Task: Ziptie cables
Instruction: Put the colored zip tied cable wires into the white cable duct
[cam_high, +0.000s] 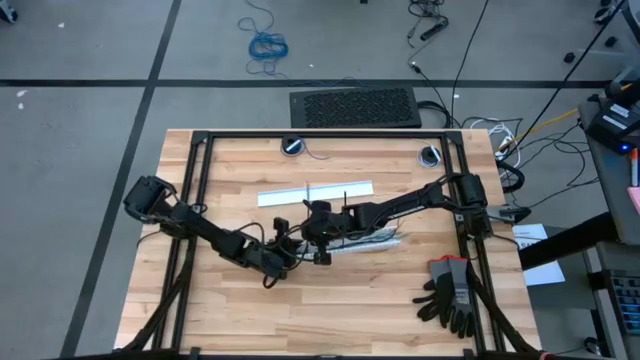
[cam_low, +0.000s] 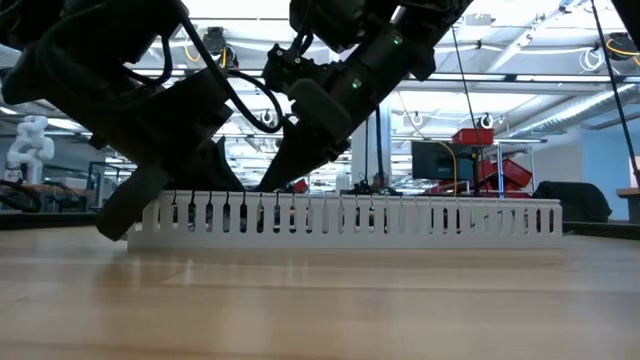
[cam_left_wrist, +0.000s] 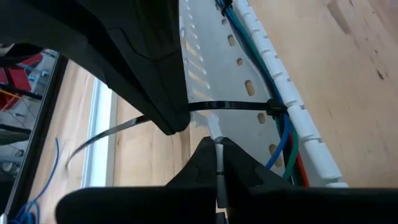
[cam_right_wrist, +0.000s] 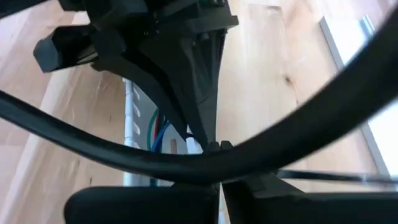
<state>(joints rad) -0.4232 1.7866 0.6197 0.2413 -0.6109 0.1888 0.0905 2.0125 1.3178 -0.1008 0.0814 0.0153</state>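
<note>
Seen from above, both arms are met over the middle of the wooden table (cam_high: 330, 310): the left gripper (cam_high: 283, 247) is reached in from the left and the right gripper (cam_high: 321, 243) from the right, their tips close together at the left end of the cables (cam_high: 372, 240), which are laid in a pale bundle just right of the grippers. A plain white strip (cam_high: 315, 192) is seen flat on the table just beyond them, and a pair of gloves (cam_high: 448, 292) is left near the right front corner. At table height, the slotted cable channel (cam_low: 400, 217) is stood across the view and both dark grippers are lowered behind its left part; which is which cannot be told there. In the left wrist view, the left gripper (cam_left_wrist: 216, 163) is shown with its fingers pressed together, a thin pale sliver seen between the tips; whether anything is truly held cannot be told. Blue, green and red cables (cam_left_wrist: 283, 134) are run along the slotted channel, and a black ziptie (cam_left_wrist: 233, 106) is looped around them, its tail stretched away toward the other arm. In the right wrist view, the right gripper (cam_right_wrist: 219, 180) is shown closed, with the ziptie (cam_right_wrist: 336, 177) seen as a thin black line beside it; the cables (cam_right_wrist: 158, 134) are glimpsed beyond.
</note>
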